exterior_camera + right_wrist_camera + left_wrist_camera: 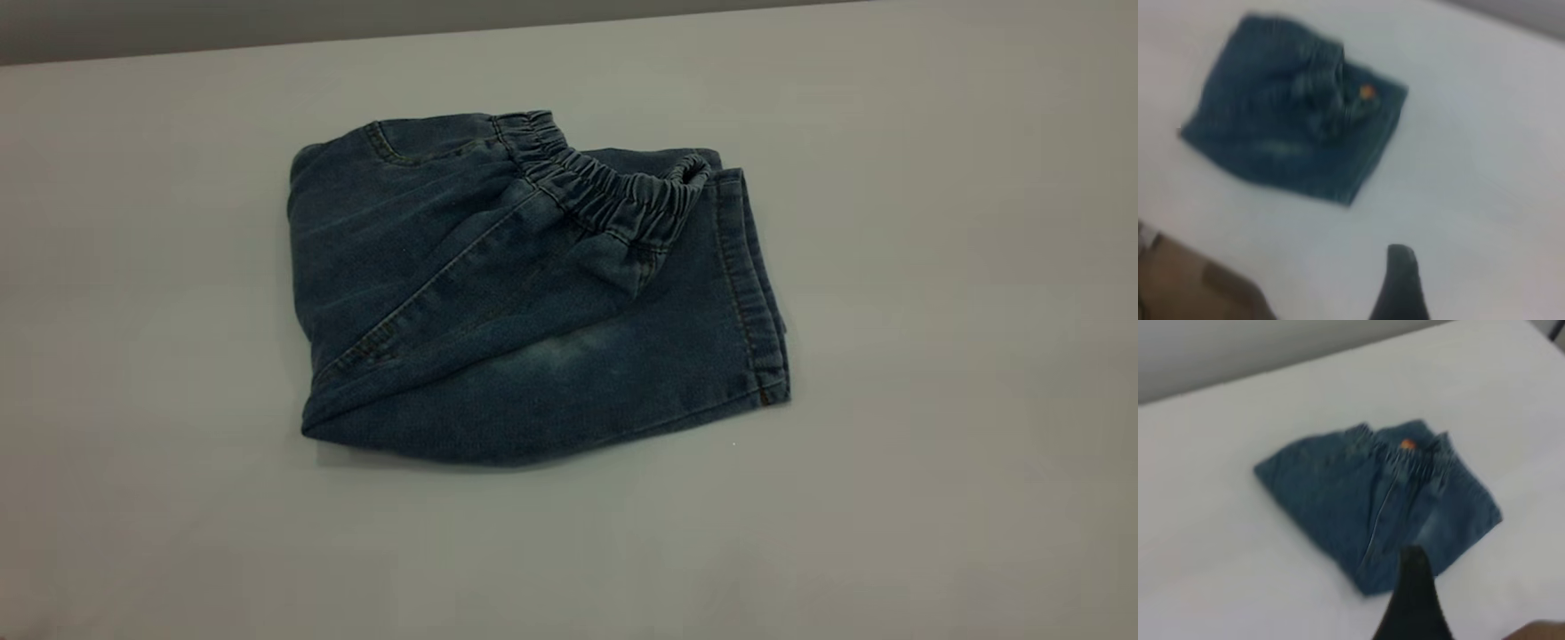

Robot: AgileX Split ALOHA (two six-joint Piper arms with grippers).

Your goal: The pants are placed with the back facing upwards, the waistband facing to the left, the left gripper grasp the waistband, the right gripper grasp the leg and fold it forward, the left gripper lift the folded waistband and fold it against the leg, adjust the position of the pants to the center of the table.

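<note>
From the exterior view we see the pants (524, 293) folded into a compact bundle near the middle of the table (933, 267), the waistband (605, 182) lying on top across the leg (622, 373). Neither arm shows there. In each wrist view, the left gripper (1413, 600) and the right gripper (1401, 283) hang apart from the denim; we cannot tell their state.
</note>
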